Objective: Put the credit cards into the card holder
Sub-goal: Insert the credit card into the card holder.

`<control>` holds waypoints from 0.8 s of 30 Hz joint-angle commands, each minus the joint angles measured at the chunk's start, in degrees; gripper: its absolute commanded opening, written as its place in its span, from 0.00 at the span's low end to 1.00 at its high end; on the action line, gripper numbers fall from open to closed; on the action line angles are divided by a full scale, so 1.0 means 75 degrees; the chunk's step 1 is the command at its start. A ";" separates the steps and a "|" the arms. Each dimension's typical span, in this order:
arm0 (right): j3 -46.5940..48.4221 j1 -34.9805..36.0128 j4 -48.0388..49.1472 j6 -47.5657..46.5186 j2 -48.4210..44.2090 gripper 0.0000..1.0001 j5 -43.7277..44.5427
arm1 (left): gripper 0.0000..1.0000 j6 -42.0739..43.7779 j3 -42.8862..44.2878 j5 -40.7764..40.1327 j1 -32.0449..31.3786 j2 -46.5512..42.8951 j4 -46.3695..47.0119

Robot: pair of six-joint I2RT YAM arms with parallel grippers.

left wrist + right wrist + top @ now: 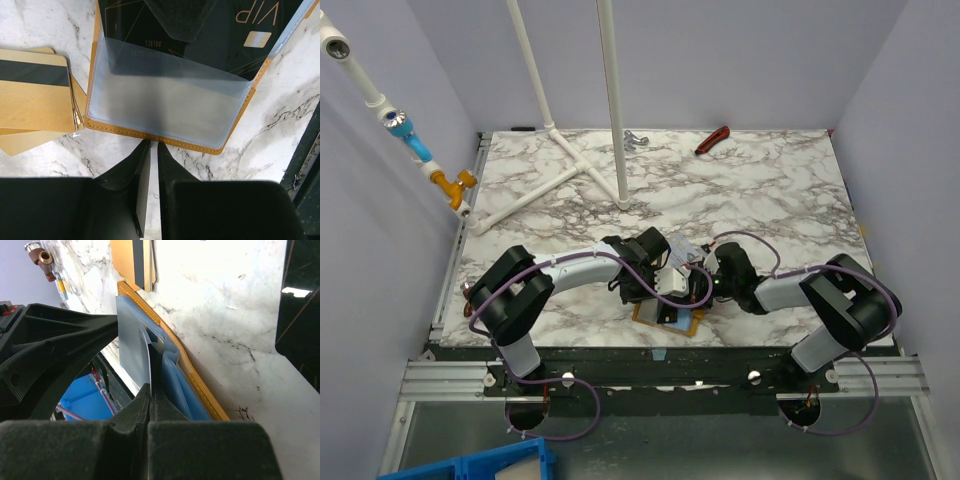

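Note:
The card holder (150, 134) lies open near the table's front edge, tan-rimmed with clear plastic sleeves (165, 100) over a black VIP card (220, 35). A stack of gold-tan credit cards (35, 102) with a dark stripe lies flat on the marble just left of it. My left gripper (153, 144) points at the holder's near rim. Its jaws are almost together with a thin slit and nothing between them. My right gripper (151, 387) is shut on one thin grey-blue sleeve (132, 335), holding it up off the tan rim (195, 380). Both grippers meet over the holder (685, 325) in the top view.
The left arm's black body (50, 350) stands close beside the right gripper. A white pipe stand (610, 100), a red-handled tool (712, 140) and a small metal clip (638, 138) are at the back of the table. A blue bin (470, 465) sits below the front edge.

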 commanded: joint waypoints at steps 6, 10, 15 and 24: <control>-0.0247 -0.0183 0.0089 -0.0135 -0.0066 0.01 0.0820 | 0.11 -0.0030 -0.0029 0.0882 -0.0357 0.0531 -0.0667; -0.0190 -0.0186 0.0181 -0.0171 0.0103 0.01 0.0758 | 0.11 -0.0018 0.0063 0.0905 -0.0490 0.0555 -0.0776; -0.0253 -0.0186 0.0269 -0.0268 0.0270 0.01 0.0615 | 0.11 -0.0097 0.0059 0.0871 -0.0529 0.0552 -0.0749; 0.0291 -0.0186 -0.2687 -0.0982 -0.0669 0.39 0.1548 | 0.10 -0.0332 0.0039 0.0820 -0.0321 0.0353 -0.0524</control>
